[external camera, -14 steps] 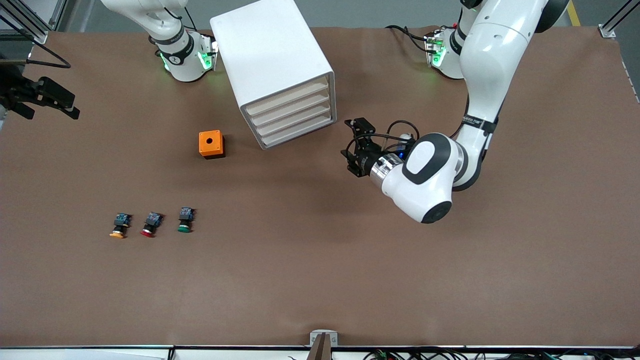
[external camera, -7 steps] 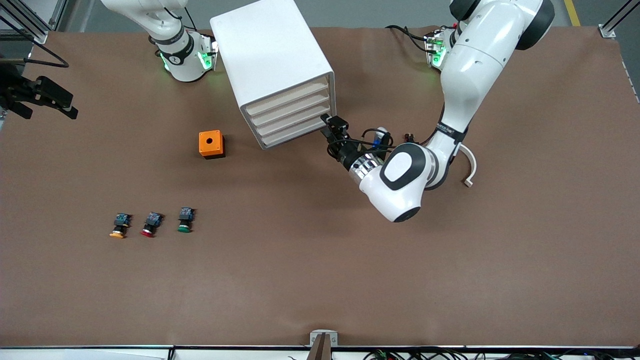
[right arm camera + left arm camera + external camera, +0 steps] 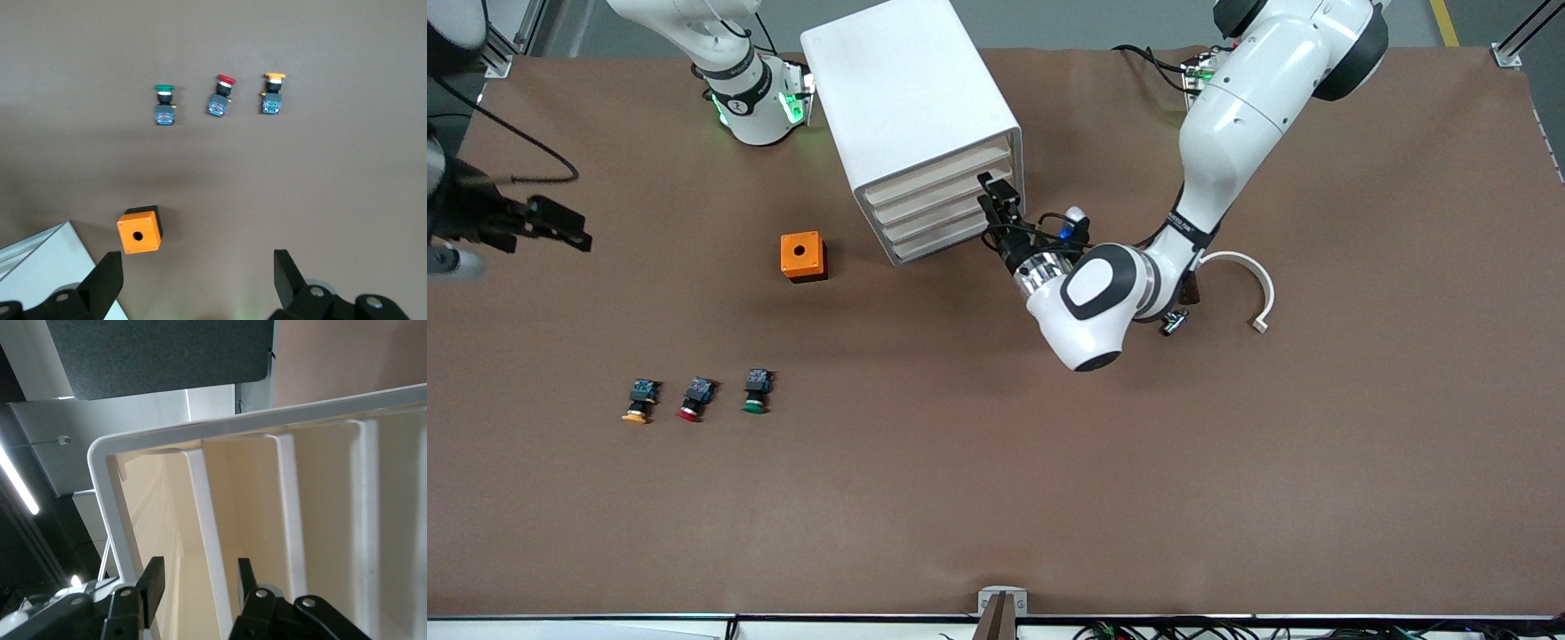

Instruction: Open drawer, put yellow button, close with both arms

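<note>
1. The top drawer [image 3: 938,175] of the white cabinet [image 3: 911,107] sits flush with the three below it, four in all, none pulled out.
2. The left gripper [image 3: 998,199] is at the cabinet's front, at its corner toward the left arm's end; in the left wrist view its fingers [image 3: 151,583] stand either side of a thin white drawer edge, partly closed, though I cannot tell if they pinch it.
3. The yellow button [image 3: 639,403] lies on the brown table [image 3: 996,498], well nearer the front camera, at the right arm's end of a row of three: yellow, red button [image 3: 695,399], green button [image 3: 756,392].
4. One orange box [image 3: 803,256] with a round hole stands between row and cabinet.
5. A curved white piece [image 3: 1249,283] lies by the left arm's elbow.
6. The right gripper [image 3: 197,280] hangs wide open and empty, high above the table.
</note>
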You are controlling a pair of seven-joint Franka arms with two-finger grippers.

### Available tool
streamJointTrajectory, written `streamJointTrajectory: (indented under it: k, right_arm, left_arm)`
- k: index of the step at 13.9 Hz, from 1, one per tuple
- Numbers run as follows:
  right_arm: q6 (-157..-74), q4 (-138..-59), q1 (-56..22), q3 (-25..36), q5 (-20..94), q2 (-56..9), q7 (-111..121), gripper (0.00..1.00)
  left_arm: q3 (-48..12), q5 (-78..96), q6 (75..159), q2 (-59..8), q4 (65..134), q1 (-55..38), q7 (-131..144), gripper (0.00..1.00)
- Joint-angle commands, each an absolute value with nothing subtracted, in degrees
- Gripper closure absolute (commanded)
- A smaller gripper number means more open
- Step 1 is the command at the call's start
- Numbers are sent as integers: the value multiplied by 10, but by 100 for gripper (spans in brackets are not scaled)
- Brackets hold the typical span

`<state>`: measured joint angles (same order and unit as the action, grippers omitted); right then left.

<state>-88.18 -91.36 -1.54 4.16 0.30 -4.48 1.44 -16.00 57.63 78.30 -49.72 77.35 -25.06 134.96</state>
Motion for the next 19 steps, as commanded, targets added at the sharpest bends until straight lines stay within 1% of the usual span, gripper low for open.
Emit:
streamJointTrajectory:
  k: [1,3,4,6,7,8,11,12,13,18,19]
  right_arm:
    - [-905,-885,23,40,4,-100,32,0]
    - [-941,-895,30,40,2,-116,35,0]
    - [-963,-900,38,40,2,-129,34,0]
    - [-1018,-936,44,40,2,-134,33,0]
    - [-1051,-964,44,40,1,-132,31,0]
    - [-1084,-989,46,40,1,-131,30,0]
    - [-1233,-1083,61,40,1,-134,30,0]
    - [-1272,-1099,62,40,1,-145,30,0]
    - [-1293,-1100,65,40,1,-163,30,0]
    - [-1387,-1098,86,40,1,-249,31,0]
    - [-1400,-1098,92,40,2,-264,32,0]
  left_arm:
    - [-160,589,777,-492,784,-265,1359,49]
    - [-160,589,779,-493,794,-273,1359,49]
    - [-160,588,779,-493,796,-279,1359,51]
    - [-160,588,779,-493,803,-288,1359,58]
    - [-160,588,779,-493,804,-296,1359,63]
    - [-160,587,779,-493,804,-299,1358,66]
    - [-160,582,779,-497,807,-307,1354,75]
    - [-160,581,779,-498,806,-307,1353,76]
    - [-160,580,779,-499,805,-306,1352,77]
    - [-155,582,782,-498,805,-300,1360,89]
    - [-153,582,782,-498,806,-299,1360,90]
